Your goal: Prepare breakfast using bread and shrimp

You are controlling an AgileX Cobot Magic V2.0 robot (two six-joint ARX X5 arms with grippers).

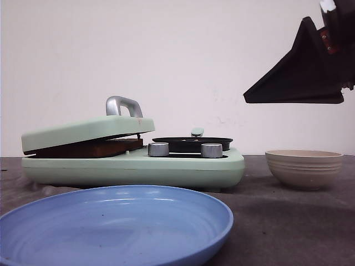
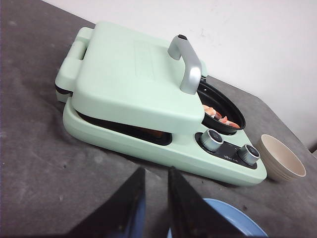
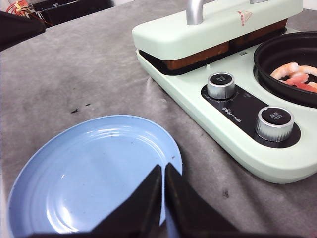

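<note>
Browned square bread slice sat clamped under mint-green press lid, frame left; pink shrimp in black pan. Left gripper slightly parted, empty; right gripper pinched closed, empty.

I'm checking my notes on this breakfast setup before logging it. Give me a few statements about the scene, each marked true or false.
1. The blue plate has food on it. False: it is bare.
2. Shrimp lie in the black pan beside the press. True.
3. The green lid is fully raised. False: it is lowered onto the bread, leaving a narrow gap.
4. A beige bowl stands to the right of the cooker, apart from it. True.
5. The right gripper grips the lid handle. False: it hangs over the plate's rim, holding nothing.
</note>
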